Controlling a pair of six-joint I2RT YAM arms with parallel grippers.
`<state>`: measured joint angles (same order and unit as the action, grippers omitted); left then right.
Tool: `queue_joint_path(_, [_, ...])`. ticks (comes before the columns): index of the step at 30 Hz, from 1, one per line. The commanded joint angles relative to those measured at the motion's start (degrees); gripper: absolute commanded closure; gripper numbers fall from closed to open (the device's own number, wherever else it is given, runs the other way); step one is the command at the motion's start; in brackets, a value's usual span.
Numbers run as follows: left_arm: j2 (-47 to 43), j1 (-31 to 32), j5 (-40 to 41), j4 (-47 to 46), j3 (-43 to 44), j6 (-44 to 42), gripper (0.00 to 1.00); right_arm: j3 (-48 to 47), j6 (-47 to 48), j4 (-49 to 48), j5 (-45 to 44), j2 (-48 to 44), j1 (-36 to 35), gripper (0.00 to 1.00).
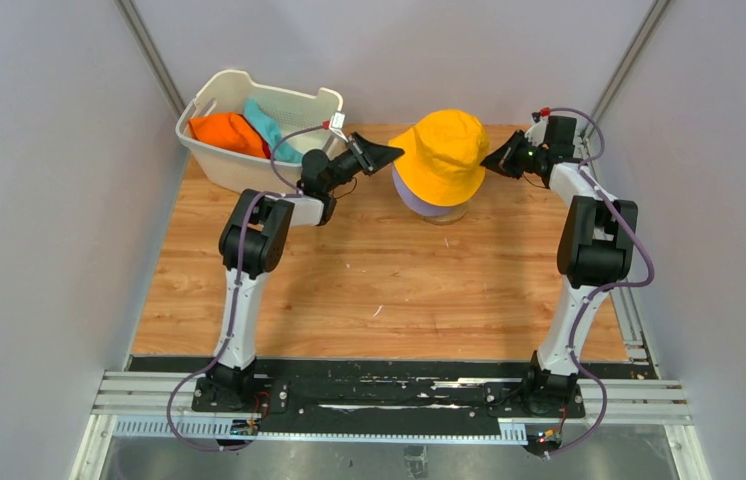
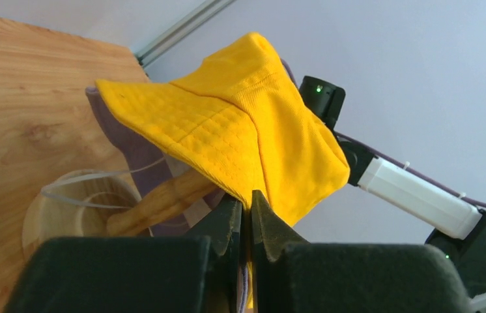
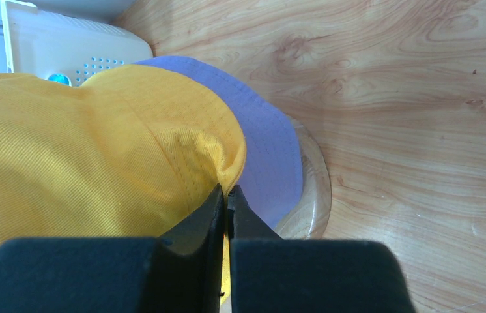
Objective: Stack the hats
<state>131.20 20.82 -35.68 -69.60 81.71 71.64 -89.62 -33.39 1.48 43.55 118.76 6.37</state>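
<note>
1. Left hand [image 1: 387, 156], just left of the wooden stand [image 1: 441, 214], is pinched closed on the brim of the yellow hat [image 1: 446, 148]
2. Right hand [image 1: 495, 160], just right of the stand, is clamped tight on the opposite brim
3. The yellow hat lies over the lavender hat [image 1: 411, 192] on the stand
4. Left of and behind the stand, a white basket [image 1: 211, 162] holds the orange hat [image 1: 227, 132] and teal hat [image 1: 269, 125]

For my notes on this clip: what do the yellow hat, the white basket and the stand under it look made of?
The yellow hat: matte woven cloth, probably cotton; twill ribs and stitched brim rows show. The white basket: likely moulded plastic, smooth, with small punched holes. The stand: apparently wood, pale and smooth, grain visible on its stem.
</note>
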Motion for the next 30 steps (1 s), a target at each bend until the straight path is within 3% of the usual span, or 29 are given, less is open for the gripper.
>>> queue_joint_path(1, [1.81, 0.35, 0.22, -4.35, 0.76, 2.04, 0.99, -1.79, 0.78, 0.26, 0.63, 1.02, -0.48, 0.99])
queue_joint_path(19, [5.5, -0.57, 6.9, 6.96, -2.14, -2.04, 1.0, -4.42, 0.78, 0.04, -0.17, 7.45, -0.79, 0.99])
queue_joint_path(30, [4.6, -1.83, 9.98, 15.87, -6.3, -6.69, 1.0, -1.61, -0.06, -4.03, 1.42, 2.77, -0.85, 0.99])
